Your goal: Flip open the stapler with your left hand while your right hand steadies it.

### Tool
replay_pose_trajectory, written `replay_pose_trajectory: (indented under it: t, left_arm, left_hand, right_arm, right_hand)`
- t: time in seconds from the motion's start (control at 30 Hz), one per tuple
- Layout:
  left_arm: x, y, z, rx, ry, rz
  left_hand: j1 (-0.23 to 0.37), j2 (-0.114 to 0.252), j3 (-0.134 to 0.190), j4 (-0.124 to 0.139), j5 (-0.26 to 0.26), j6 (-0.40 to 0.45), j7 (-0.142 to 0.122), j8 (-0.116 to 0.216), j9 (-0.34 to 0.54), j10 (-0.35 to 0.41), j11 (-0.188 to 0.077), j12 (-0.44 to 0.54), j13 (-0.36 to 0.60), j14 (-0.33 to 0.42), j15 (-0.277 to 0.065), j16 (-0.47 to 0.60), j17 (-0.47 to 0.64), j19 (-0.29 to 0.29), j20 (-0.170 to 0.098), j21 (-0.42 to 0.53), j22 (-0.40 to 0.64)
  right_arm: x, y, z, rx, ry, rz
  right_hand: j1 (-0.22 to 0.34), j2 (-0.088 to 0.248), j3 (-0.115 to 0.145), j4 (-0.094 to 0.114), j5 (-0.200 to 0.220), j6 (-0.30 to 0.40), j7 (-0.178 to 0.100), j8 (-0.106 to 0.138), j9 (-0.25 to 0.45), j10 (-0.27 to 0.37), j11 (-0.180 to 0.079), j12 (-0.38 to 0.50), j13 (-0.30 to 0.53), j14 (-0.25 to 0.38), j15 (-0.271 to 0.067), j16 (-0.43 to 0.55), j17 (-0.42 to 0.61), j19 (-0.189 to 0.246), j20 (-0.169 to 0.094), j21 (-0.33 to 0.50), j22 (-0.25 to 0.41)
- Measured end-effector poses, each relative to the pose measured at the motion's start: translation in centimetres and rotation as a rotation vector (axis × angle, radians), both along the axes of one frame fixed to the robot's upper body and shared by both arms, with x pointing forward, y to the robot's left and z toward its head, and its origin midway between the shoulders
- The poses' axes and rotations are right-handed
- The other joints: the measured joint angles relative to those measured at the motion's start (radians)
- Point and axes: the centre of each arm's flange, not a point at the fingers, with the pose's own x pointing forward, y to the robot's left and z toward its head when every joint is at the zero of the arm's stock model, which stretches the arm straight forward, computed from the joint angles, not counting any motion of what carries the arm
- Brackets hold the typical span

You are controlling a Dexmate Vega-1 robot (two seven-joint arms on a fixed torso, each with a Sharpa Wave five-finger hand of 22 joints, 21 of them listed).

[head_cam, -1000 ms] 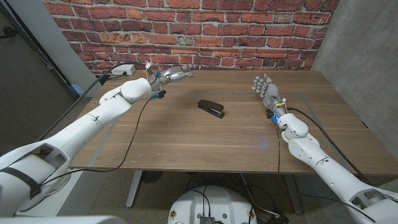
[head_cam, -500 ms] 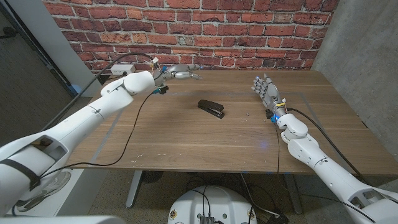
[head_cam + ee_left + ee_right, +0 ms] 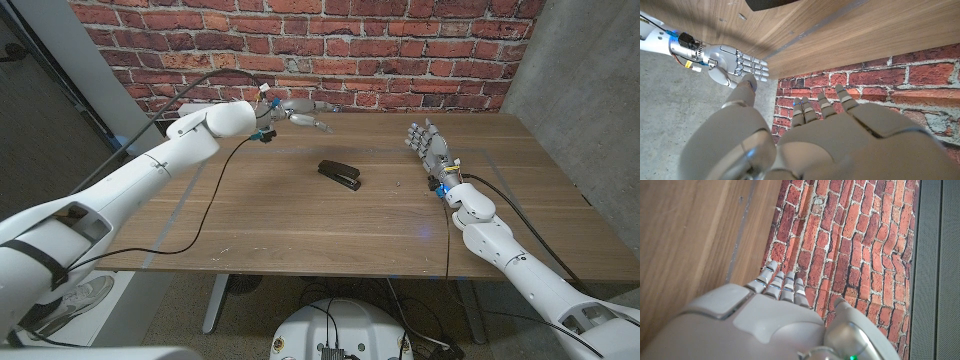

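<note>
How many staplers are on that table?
1: a black stapler lies closed near the middle of the wooden table, between the two hands, touched by neither.

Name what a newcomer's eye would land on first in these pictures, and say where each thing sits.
A small black stapler lies closed near the middle of the wooden table, with neither hand touching it. The left hand hovers over the far edge by the red brick wall, while the right hand stands open on the stapler's right.
</note>
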Motion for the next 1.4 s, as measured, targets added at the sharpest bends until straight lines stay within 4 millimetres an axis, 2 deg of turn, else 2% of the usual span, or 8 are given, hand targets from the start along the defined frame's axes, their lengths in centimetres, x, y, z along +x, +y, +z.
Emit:
replay_pose_trajectory:
  t: [0.1, 0.23, 0.53, 0.77, 0.8, 0.93, 1.17, 1.4]
  left_arm:
    - [-0.3, -0.7, 0.3, 0.048, -0.007, 0.001]
    - [-0.7, -1.6, 0.9, 0.111, -0.018, 0.003]
    - [-1.6, -3.2, 1.9, 0.234, -0.035, 0.022]
    - [-2.3, -4.3, 2.7, 0.287, -0.052, 0.025]
    - [-2.0, -4.2, 2.3, 0.342, -0.039, 0.057]
    - [-2.4, -4.9, 2.7, 0.370, -0.050, 0.058]
    - [-2.4, -5.8, 2.8, 0.494, -0.051, 0.115]
    - [-2.4, -7.0, 3.0, 0.580, -0.071, 0.149]
  left_hand:
    - [0.029, -0.005, 0.000, 0.000, 0.003, 0.008, -0.008, 0.000, 0.000, 0.013, -0.012, 0.000, 0.000, -0.004, 0.004, -0.003, 0.000, 0.000, 0.000, 0.000, 0.000]
    - [0.066, -0.019, 0.000, 0.000, 0.008, 0.027, -0.012, 0.000, 0.000, 0.027, -0.011, 0.000, 0.002, -0.006, 0.006, -0.004, 0.000, 0.005, -0.005, 0.000, 0.000]
    - [0.138, -0.017, 0.007, -0.007, 0.008, 0.036, -0.021, 0.000, 0.005, 0.036, -0.021, 0.000, 0.004, -0.006, 0.006, -0.004, -0.003, 0.011, -0.011, -0.004, 0.000]
    - [0.203, -0.021, 0.007, -0.007, 0.003, 0.080, -0.054, 0.010, 0.008, 0.081, -0.033, 0.009, 0.009, -0.006, 0.006, -0.004, -0.003, 0.011, -0.011, -0.012, 0.000]
    - [0.213, -0.023, 0.007, -0.007, 0.001, 0.083, -0.057, 0.013, 0.009, 0.081, -0.033, 0.009, 0.009, -0.006, 0.006, -0.004, -0.003, 0.010, -0.011, -0.012, 0.000]
    - [0.231, -0.022, 0.007, -0.006, 0.000, 0.084, -0.058, 0.014, 0.009, 0.084, -0.037, 0.009, 0.014, -0.006, 0.006, -0.004, -0.002, 0.010, -0.011, -0.012, 0.000]
    - [0.238, -0.015, 0.000, 0.009, 0.000, 0.073, -0.058, 0.006, 0.012, 0.077, -0.029, 0.009, 0.018, -0.005, 0.006, -0.004, 0.000, 0.002, -0.011, -0.019, 0.000]
    - [0.247, -0.024, -0.008, 0.017, -0.007, 0.082, -0.068, 0.006, 0.014, 0.081, -0.033, 0.009, 0.023, -0.005, 0.006, -0.004, 0.000, 0.001, -0.012, -0.026, 0.000]
  right_arm:
    - [0.0, -0.1, 0.0, 0.001, -0.001, 0.000]
    - [0.0, -0.2, 0.0, 0.003, -0.002, 0.001]
    - [0.0, -0.4, -0.3, 0.012, -0.004, -0.001]
    - [-0.1, -0.5, -0.4, 0.016, -0.003, -0.001]
    - [-0.1, -0.5, -0.7, 0.018, 0.001, -0.001]
    - [-0.2, -0.5, -0.7, 0.018, 0.000, -0.001]
    - [-0.3, -0.5, -0.8, 0.020, -0.001, 0.000]
    - [-0.3, -0.5, -0.8, 0.022, -0.003, 0.000]
  right_hand:
    - [0.000, 0.000, 0.000, 0.000, 0.000, 0.000, 0.000, 0.000, 0.000, 0.000, 0.000, 0.000, 0.000, 0.000, 0.000, 0.000, 0.000, 0.000, 0.000, 0.000, 0.000]
    - [0.000, 0.000, 0.000, 0.000, 0.000, 0.000, 0.000, 0.000, 0.000, 0.000, 0.000, 0.000, 0.000, 0.000, 0.000, 0.000, 0.000, 0.000, 0.000, 0.000, 0.000]
    - [0.000, 0.000, 0.000, 0.000, 0.000, 0.000, 0.000, 0.000, 0.000, 0.000, 0.000, 0.000, 0.000, 0.000, 0.000, 0.000, 0.000, 0.000, 0.000, -0.007, 0.000]
    - [0.000, 0.000, 0.000, 0.000, 0.000, 0.000, 0.000, 0.000, 0.000, 0.000, 0.000, 0.000, 0.000, 0.000, 0.000, 0.000, 0.000, 0.000, 0.000, -0.008, 0.000]
    - [0.000, 0.000, 0.000, 0.000, 0.000, 0.000, 0.000, 0.000, 0.000, 0.000, 0.000, 0.000, 0.000, 0.000, 0.000, 0.000, 0.000, 0.000, 0.000, -0.008, 0.000]
    - [0.000, 0.000, 0.000, 0.000, 0.000, 0.000, 0.000, 0.000, 0.000, 0.000, 0.000, 0.000, 0.000, 0.000, 0.000, 0.000, 0.000, 0.000, 0.000, -0.008, 0.000]
    - [0.000, 0.000, 0.000, 0.000, 0.000, 0.000, 0.000, 0.000, 0.000, 0.000, 0.000, 0.000, 0.000, 0.000, 0.000, 0.000, 0.000, 0.004, 0.004, -0.015, 0.000]
    - [0.000, 0.000, 0.000, 0.000, 0.000, 0.000, 0.000, 0.000, 0.000, 0.007, 0.001, 0.000, 0.000, 0.000, 0.000, 0.000, 0.000, 0.004, 0.003, -0.015, 0.000]
